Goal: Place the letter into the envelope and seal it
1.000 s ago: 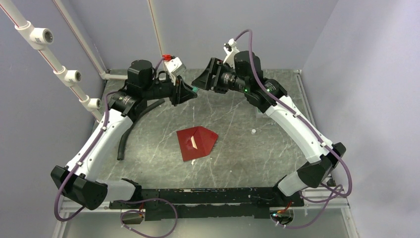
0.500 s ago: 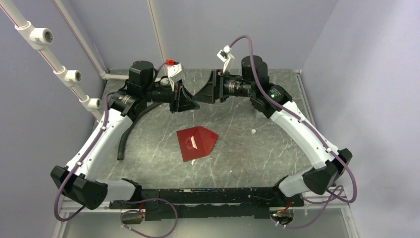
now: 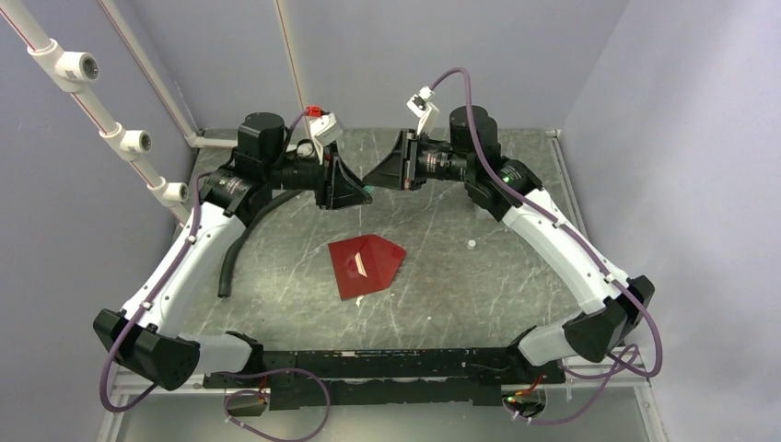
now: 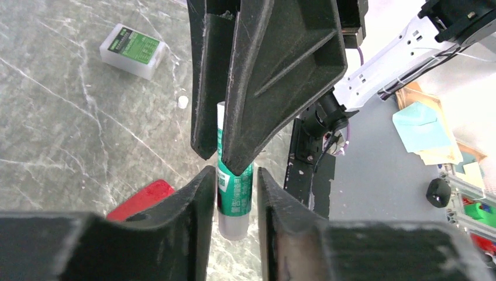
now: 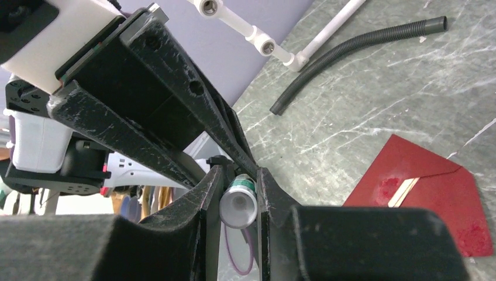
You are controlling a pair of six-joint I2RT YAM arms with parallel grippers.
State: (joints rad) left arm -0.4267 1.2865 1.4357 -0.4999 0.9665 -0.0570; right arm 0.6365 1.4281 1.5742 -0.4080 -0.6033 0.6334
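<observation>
Your right gripper [image 5: 237, 174] had swung in from 1 o'clock and met the left gripper [image 4: 233, 175] tip to tip, high above the table [image 3: 460, 285], at 12 o'clock of the envelope [image 3: 367, 265]. A moment earlier the two were already close together and the right jaws were wider. Now both tools pinched the same glue stick [image 4: 235, 205]: the left fingers pressed on its green-and-white body, the right fingers on its pale round end. I judged you were either passing the stick across or pulling its cap off. The pictures did not settle which, nor which grip carried the load.

The envelope had not shifted. It lay flat at the table's centre with its flap open and pointing between 2 and 3 o'clock, well apart from both grippers. Of the letter [image 5: 403, 192] only a thin pale strip showed at the mouth, so I judged the insertion done and the sealing not yet begun. The black hose [image 3: 241, 241] lay at 9 o'clock of the envelope, clear of it. If you eased one grip too early, the stick could drop.
</observation>
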